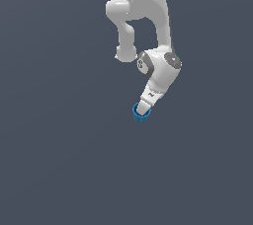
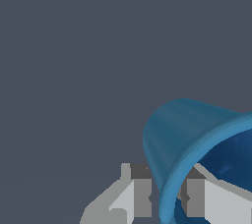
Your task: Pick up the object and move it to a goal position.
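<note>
The object is a small bright blue cup [image 1: 142, 114] with a hollow top, sitting at the tip of my gripper [image 1: 144, 104] in the exterior view, below the white arm. In the wrist view the cup [image 2: 184, 129] fills the corner, tilted, with its open mouth showing. My gripper [image 2: 169, 197] straddles the cup's rim: one finger [image 2: 141, 197] is outside the wall and the other finger [image 2: 195, 197] is inside the hollow. Both fingers press against the thin wall. I cannot tell whether the cup rests on the ground or is lifted off it.
A plain dark grey ground [image 1: 59, 160] spreads all around with no other objects on it. The white arm's upper links [image 1: 143, 2] hang over the far side of the scene.
</note>
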Motion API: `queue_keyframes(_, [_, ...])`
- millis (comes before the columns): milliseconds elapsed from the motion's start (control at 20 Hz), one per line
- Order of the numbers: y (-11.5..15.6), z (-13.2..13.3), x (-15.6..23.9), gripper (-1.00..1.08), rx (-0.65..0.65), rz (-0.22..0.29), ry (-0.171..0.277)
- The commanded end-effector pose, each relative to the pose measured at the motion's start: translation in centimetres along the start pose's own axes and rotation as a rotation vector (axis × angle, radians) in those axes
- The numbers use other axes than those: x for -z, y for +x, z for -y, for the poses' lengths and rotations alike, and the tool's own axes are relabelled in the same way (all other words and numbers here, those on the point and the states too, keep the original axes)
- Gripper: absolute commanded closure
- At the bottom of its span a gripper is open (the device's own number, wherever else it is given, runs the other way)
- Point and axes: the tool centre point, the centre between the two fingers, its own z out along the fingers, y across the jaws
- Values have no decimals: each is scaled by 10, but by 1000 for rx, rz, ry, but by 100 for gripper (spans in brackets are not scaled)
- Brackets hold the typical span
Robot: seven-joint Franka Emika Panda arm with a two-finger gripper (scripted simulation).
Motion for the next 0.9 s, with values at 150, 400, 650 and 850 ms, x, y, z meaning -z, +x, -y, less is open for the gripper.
queue_keyframes(150, [0, 0, 0, 108, 0, -1, -1])
queue_keyframes(400, [0, 0, 0, 108, 0, -1, -1])
queue_keyframes(650, [-2, 1, 6, 108, 0, -1, -1])
queue_keyframes(850, [-6, 3, 18, 108, 0, -1, -1])
